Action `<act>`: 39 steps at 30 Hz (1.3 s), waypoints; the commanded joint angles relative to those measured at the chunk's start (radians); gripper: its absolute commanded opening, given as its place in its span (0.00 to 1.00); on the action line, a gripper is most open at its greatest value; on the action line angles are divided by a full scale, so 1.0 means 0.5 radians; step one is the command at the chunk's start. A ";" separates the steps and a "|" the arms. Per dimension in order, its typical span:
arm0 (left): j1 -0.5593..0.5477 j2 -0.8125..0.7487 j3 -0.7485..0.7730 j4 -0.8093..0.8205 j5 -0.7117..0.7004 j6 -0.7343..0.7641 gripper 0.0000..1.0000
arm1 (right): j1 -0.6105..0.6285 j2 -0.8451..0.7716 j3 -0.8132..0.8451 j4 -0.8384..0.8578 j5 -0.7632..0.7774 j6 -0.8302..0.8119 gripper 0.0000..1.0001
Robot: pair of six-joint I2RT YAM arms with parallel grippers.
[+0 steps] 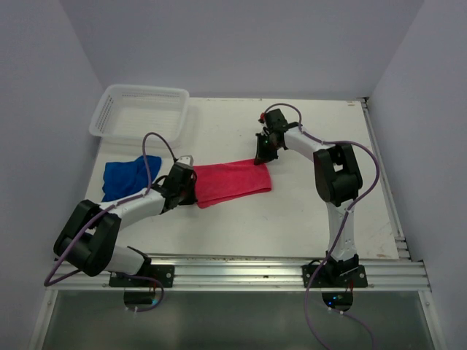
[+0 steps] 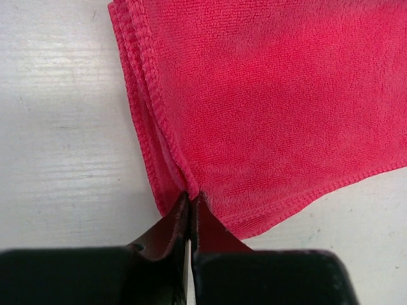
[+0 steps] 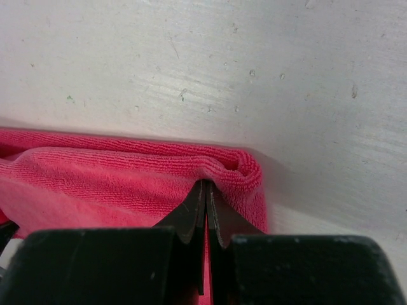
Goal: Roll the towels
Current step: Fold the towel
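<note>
The left jaws and right jaws each clamp fully closed on opposite ends of the pink towel (image 1: pixel 232 184) between them.

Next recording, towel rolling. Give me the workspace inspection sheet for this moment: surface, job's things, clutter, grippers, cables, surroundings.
Surface: white table, scuffed and speckled; no spills seen.
Job's things: pink towel folded into a flat strip mid-table, not rolled; blue towel crumpled near the left edge, no gripper on it.
Clutter: white mesh basket at the far left corner.
Grippers: left gripper shut on the pink towel's left end; right gripper shut on the fold at its right end.
Cables: purple cables loop along both arms; one arcs over the blue towel in the top view.
Surroundings: pale walls on three sides; metal rail at the near edge.
</note>
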 commanded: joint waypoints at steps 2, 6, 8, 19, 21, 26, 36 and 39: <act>-0.012 -0.014 -0.063 -0.009 -0.048 -0.026 0.00 | -0.012 0.052 0.061 0.042 0.088 0.027 0.00; -0.018 -0.078 -0.115 -0.034 -0.045 -0.066 0.00 | -0.025 0.049 0.070 0.045 0.098 0.031 0.00; -0.027 -0.127 -0.152 -0.034 -0.032 -0.100 0.00 | -0.025 0.052 0.076 0.048 0.101 0.034 0.00; -0.128 -0.324 -0.293 0.027 -0.078 -0.223 0.00 | -0.028 0.049 0.083 0.030 0.110 -0.019 0.00; -0.131 -0.342 -0.311 0.018 -0.081 -0.235 0.00 | -0.031 0.049 0.064 0.042 0.119 -0.019 0.00; -0.137 -0.400 -0.367 0.024 -0.054 -0.266 0.02 | -0.028 0.052 0.061 0.055 0.058 -0.018 0.00; -0.147 -0.453 -0.275 0.064 -0.032 -0.214 0.45 | -0.025 -0.172 0.138 0.006 -0.286 -0.074 0.21; -0.150 -0.462 -0.158 -0.012 -0.072 -0.183 0.63 | -0.031 -0.294 0.126 -0.034 -0.289 -0.086 0.30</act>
